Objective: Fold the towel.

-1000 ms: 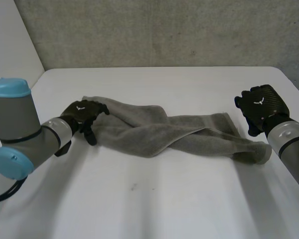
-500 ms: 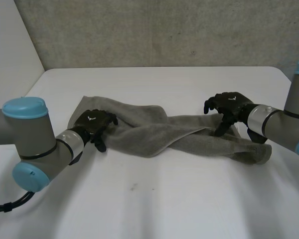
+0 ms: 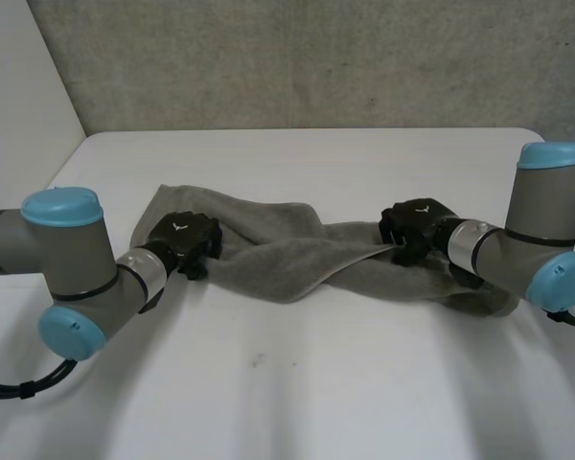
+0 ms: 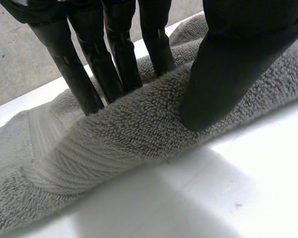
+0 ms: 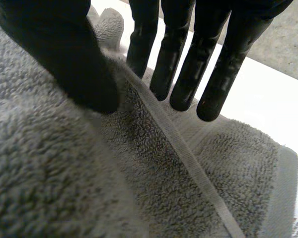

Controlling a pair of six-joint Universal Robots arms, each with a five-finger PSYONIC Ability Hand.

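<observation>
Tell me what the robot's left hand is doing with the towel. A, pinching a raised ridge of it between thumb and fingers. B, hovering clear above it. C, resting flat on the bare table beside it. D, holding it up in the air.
A: in the left wrist view the left hand has its thumb on one side of a ridge of towel and its fingers on the other, with the towel lying on the table.

White table [image 3: 364, 383], grey wall [image 3: 316, 57] behind it
</observation>
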